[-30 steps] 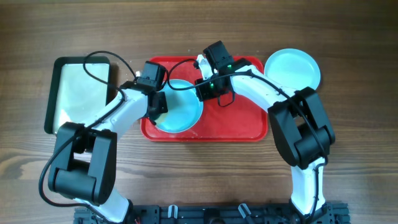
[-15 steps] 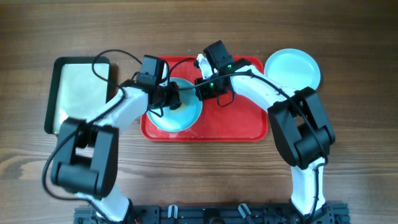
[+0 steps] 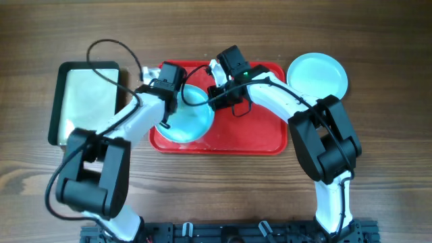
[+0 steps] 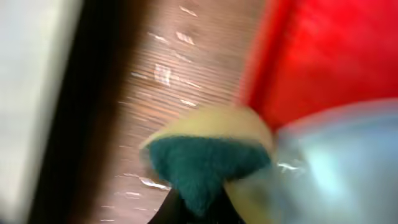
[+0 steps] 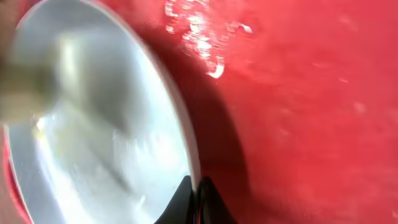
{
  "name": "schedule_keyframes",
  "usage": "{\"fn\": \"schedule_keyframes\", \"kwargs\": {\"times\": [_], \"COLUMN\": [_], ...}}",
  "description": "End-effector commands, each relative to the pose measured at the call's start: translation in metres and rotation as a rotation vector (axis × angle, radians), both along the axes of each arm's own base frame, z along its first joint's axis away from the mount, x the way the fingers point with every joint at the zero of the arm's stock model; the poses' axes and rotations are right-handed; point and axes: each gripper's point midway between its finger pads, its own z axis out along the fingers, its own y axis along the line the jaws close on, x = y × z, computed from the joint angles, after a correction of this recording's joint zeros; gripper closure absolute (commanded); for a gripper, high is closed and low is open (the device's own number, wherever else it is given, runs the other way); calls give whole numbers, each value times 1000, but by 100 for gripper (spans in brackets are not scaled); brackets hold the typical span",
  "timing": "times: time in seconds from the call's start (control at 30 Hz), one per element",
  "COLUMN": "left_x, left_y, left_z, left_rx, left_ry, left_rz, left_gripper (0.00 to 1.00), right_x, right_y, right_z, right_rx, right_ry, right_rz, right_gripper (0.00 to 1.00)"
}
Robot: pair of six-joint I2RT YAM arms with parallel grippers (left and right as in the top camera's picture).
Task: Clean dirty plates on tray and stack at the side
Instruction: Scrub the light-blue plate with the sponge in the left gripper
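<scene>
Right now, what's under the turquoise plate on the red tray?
The red tray shows bare around the turquoise plate, with wet drops beside it. The right gripper pinches its rim; the sponge in the left gripper sits at its edge. Directly beneath is covered.

overhead: table (image 3: 378, 175) seen straight down, afar | left wrist: close, past left gripper (image 4: 196, 208) and sponge (image 4: 205, 165) onto tray (image 4: 323, 56) edge | right wrist: close, past right gripper (image 5: 196, 200) — plate (image 5: 93, 124) shared by all

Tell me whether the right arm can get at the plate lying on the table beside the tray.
Probably yes, once freed. The side plate lies on the table beside the right arm with nothing on it, but the right pincer is clamped on the rim of the tray plate.
</scene>
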Motion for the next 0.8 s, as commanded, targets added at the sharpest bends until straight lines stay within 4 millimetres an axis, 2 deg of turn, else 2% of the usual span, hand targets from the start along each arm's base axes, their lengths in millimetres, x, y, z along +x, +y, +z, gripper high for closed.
{"fn": "schedule_keyframes", "kwargs": {"times": [0.0,0.07,0.13,0.2,0.27,0.33,0.43,0.5,0.57,0.67,0.77], "left_x": [3,5,5,2,-10,-17,-22,-19,-21,-22,-20], "left_y": [44,27,1,-35,-75,-83,-82,-82,-70,-33,9], "left_z": [64,86,91,83,66,44,8,-15,-30,-32,-16], "left_rx": [109,-32,-197,-386,-589,-628,-607,-561,-481,-284,-43], "left_ry": [-213,-273,-270,-209,-95,-32,42,85,116,107,61], "left_rz": [176,153,89,6,-80,-89,-73,-156,-156,-88,-16], "left_gripper": [96,96,96,96,96,96,96,96,96,96,96], "right_x": [8,8,8,8,8,8,8,8,8,8,8], "right_y": [-10,-10,-10,-10,-10,-10,-10,-10,-10,-10,-10], "right_z": [-2,-2,-2,-2,-2,-2,-2,-2,-2,-2,-2], "right_rx": [-21,-21,-21,-20,-20,-20,-20,-20,-21,-22,-22], "right_ry": [-8,-8,-8,-8,-8,-9,-8,-8,-6,-6,-6], "right_rz": [-23,-23,-23,-23,-23,-23,-23,-23,-23,-23,-23], "right_gripper": [96,96,96,96,96,96,96,96,96,96,96]}}
